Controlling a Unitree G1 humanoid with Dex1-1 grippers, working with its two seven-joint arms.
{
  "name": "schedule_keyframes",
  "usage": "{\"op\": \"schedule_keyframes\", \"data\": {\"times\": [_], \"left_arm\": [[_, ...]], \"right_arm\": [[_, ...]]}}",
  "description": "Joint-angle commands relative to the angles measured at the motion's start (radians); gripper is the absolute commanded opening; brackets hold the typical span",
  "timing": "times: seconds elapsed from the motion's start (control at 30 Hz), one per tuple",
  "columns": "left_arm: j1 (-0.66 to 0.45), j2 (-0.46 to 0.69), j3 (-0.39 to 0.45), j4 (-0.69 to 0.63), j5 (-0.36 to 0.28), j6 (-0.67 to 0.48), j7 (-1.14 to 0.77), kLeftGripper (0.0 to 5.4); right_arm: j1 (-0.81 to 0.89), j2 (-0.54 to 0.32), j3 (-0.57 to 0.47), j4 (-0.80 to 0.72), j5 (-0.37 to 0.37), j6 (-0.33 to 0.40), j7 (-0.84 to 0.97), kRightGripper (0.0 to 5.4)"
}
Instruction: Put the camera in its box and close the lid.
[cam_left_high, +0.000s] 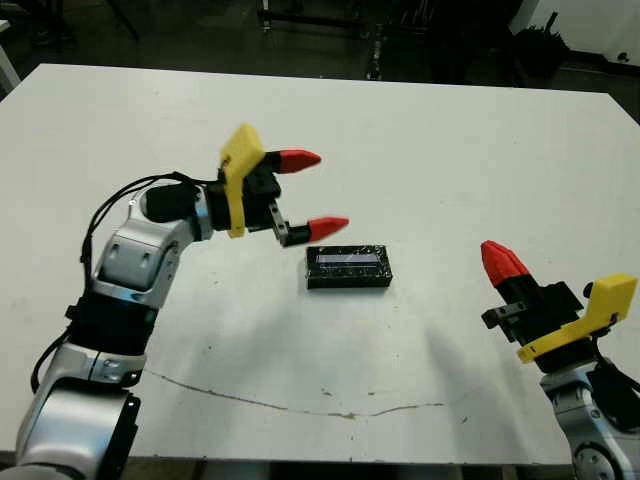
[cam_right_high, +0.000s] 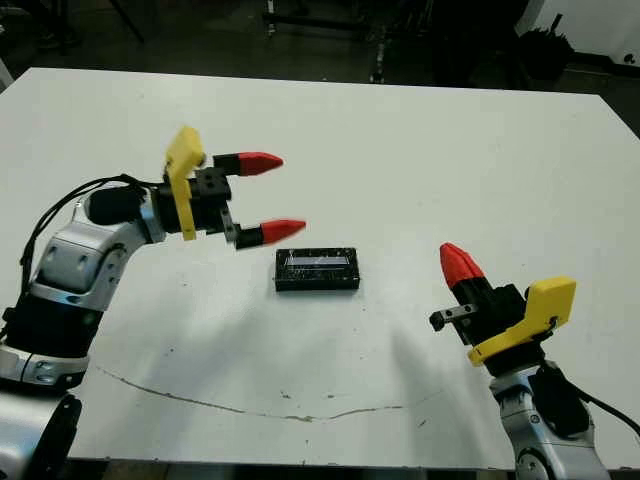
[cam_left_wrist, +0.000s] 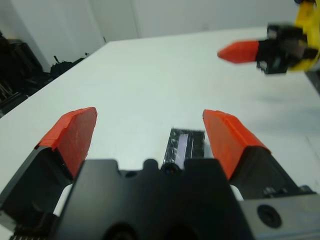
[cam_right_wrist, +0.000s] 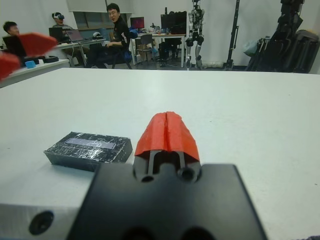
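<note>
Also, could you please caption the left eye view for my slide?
Glossy black lid covers the box on the white table, between open left hand and shut right hand.

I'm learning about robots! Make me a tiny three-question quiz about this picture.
1. True or false: the lid sits on the box.
2. Which end effector has its fingers together: A) left B) right?
3. Fill in: the strip on the lid is pale ____.

Key: 1 true; 2 B; 3 grey.
</note>
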Motion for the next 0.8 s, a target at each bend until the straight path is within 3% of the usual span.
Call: {"op": "schedule_keyframes", "data": {"times": [0.03,0.3,0.53,0.8], "left_arm": [[0.091,-0.090,0.006,-0.052,-0.012,0.006,0.143,5.14],[0.213,-0.246,-0.059,-0.074,0.060,-0.043,0.415,3.94],[0.238,-0.307,-0.135,0.031,0.134,-0.087,0.506,2.89],[0.252,-0.333,-0.211,0.107,0.197,-0.035,0.557,1.66]], "right_arm": [[0.001,-0.010,-0.005,0.007,-0.010,-0.012,-0.003,0.00],[0.003,0.005,-0.009,0.007,-0.011,-0.024,-0.019,0.00],[0.003,0.000,-0.007,0.011,-0.026,-0.041,-0.021,0.00],[0.006,0.005,-0.007,0.007,-0.024,-0.041,-0.023,0.00]]}}
